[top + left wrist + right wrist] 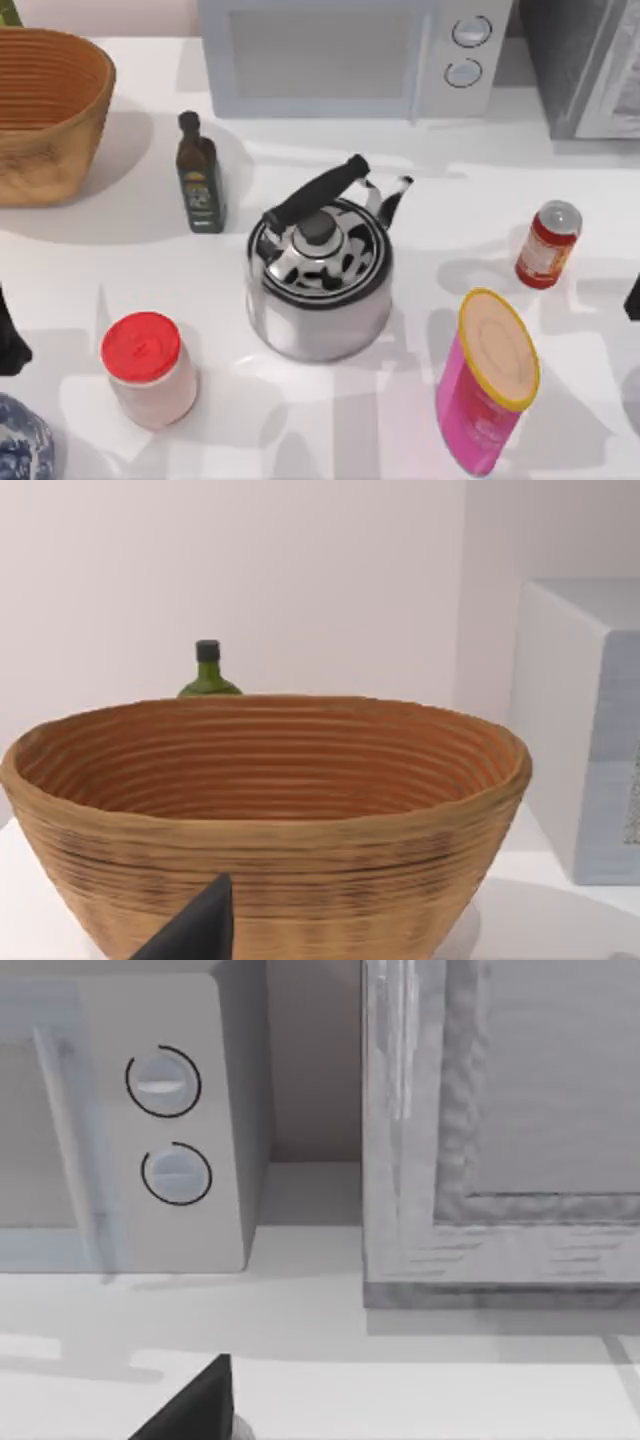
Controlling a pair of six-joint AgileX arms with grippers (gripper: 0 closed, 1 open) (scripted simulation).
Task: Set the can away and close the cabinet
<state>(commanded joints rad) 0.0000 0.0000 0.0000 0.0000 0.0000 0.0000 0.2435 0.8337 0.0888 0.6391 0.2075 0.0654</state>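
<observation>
White bench [130, 270], pale wall behind. Red can [547, 244] upright at three o'clock from kettle [320, 275], cabinet [590, 70] at one o'clock. Left end effector [10, 335] at nine o'clock, right end effector [633, 297] at three; openness of either: cannot tell.

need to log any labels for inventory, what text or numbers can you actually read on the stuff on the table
No text can be read.
can: pale yellow label with print, too blurred to read.
dark bottle: label with marks, too small to read.
pink canister: faint print on its side, unreadable.
microwave: two dials, no legible numbers.
jar with the red lid and kettle: no text seen.
</observation>
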